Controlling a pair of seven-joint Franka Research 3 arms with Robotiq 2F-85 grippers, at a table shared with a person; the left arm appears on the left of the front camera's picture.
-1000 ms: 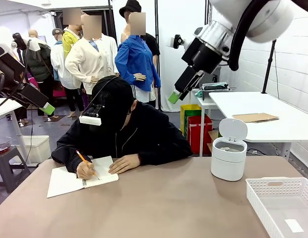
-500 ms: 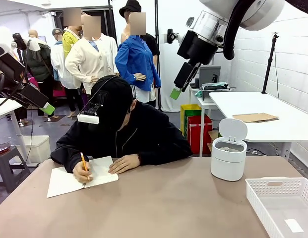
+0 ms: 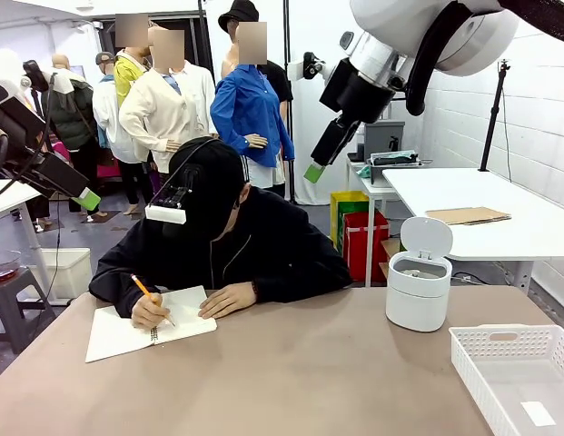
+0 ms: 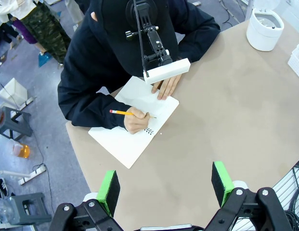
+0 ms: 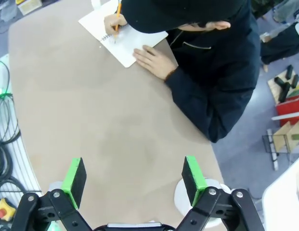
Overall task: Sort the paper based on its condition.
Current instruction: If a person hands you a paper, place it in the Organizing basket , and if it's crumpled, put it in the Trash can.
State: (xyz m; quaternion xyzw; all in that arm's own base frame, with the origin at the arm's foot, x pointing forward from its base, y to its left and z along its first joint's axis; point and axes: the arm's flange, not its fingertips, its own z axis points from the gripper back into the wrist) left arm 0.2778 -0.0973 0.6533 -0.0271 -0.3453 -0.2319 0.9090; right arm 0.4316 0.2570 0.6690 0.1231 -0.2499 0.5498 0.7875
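Desk (image 3: 300, 372): brown, shared; carries a notebook (image 3: 145, 327), a white lidded bin (image 3: 419, 277) and a white basket (image 3: 522, 372).

Paper: no loose wad or sheet lies apart from the notebook; the only paper on the desk is the page under the person's writing hand (image 3: 153, 312), which holds a pencil (image 4: 121, 112).

Left pincer (image 4: 166, 185): held high above the desk, green pads wide apart, holding nothing; notebook lies just ahead and below.

Right pincer (image 5: 134, 175): also high, pads wide apart, holding nothing; notebook well off, at the far corner of its view.

Judgement: the left pincer is the nearer to the page; bin and basket, the likely sorting places, lie on the right arm's side.
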